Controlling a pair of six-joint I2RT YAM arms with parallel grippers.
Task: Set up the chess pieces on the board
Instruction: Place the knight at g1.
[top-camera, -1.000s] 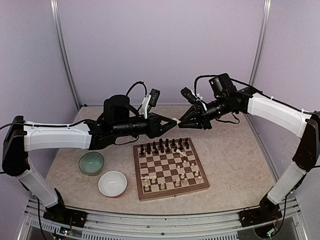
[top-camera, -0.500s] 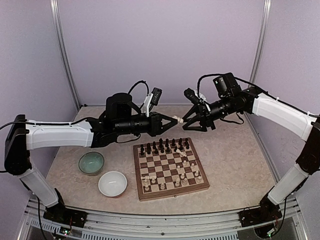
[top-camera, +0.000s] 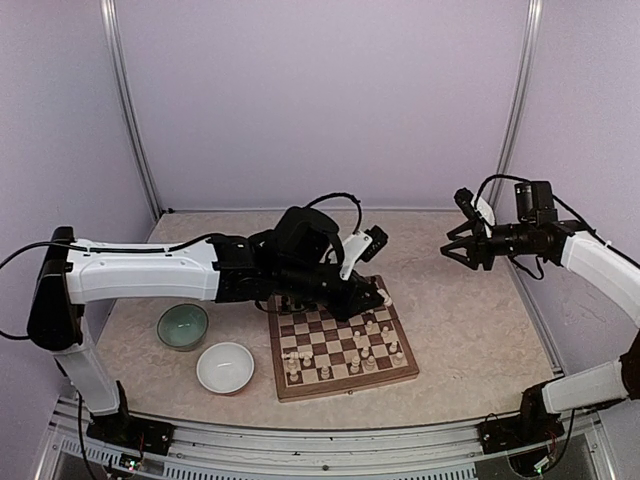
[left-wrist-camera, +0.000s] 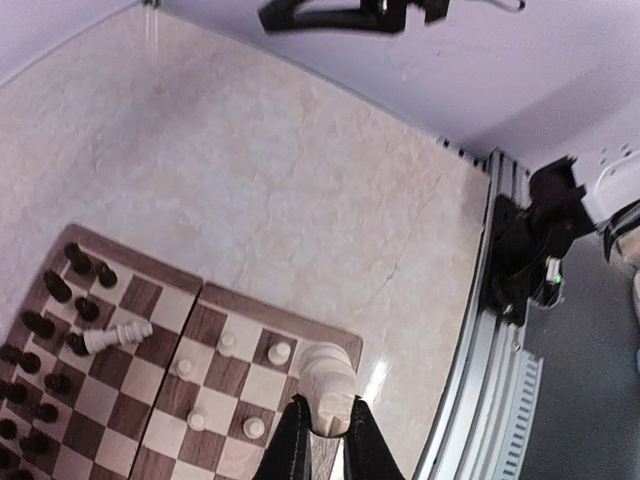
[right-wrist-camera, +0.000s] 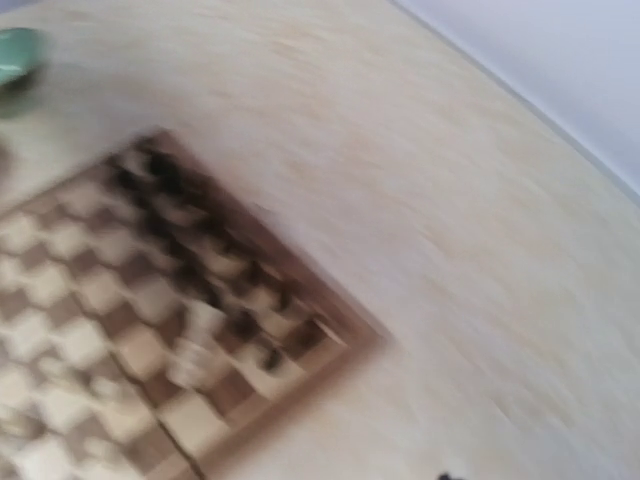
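The left gripper (left-wrist-camera: 322, 432) was pinched tight on a cream turned wooden chess piece (left-wrist-camera: 327, 378), held above the right side of the checkered wooden chessboard (top-camera: 345, 383) at mid-table. Far out right, the right gripper (top-camera: 458, 247) hung over the marbled tabletop (top-camera: 470, 320), jaws spread, holding nothing.
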